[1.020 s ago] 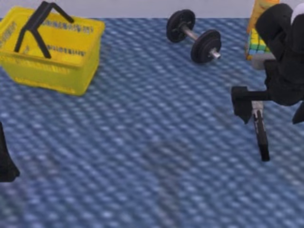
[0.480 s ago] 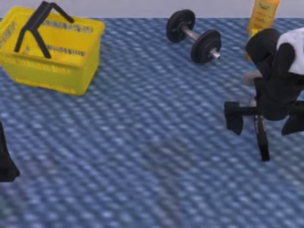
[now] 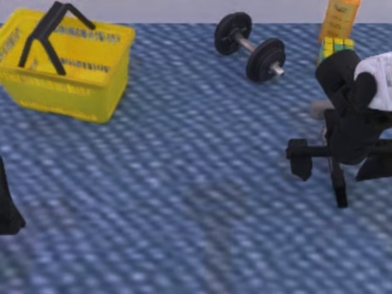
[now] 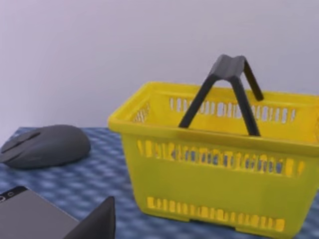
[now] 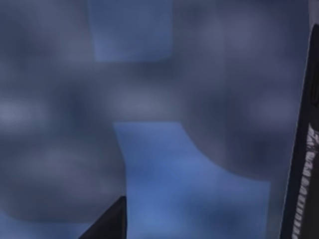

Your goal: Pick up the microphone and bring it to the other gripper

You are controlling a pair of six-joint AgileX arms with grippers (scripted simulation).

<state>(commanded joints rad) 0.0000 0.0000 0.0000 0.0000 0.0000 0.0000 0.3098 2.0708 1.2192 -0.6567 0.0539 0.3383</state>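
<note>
Currently our right gripper [image 3: 335, 160] low over slim black microphone with grey mesh head [image 3: 336, 184], lying on blue woven table [image 3: 184, 184] at right side; fingers spread wide, straddling handle, we judge to close across narrow width. Not yet gripped. Our left gripper [image 3: 7, 211] parked at left edge, awaiting handover; opening unclear.

- No word, number or sign can be read in any view.
- The slim black stick-like microphone handle [image 5: 305, 149], at the right edge of the right wrist view, carries pale marks too blurred to read.
- The tall orange carton [image 3: 340, 18], at the upper right of the top view, shows no legible label.
</note>
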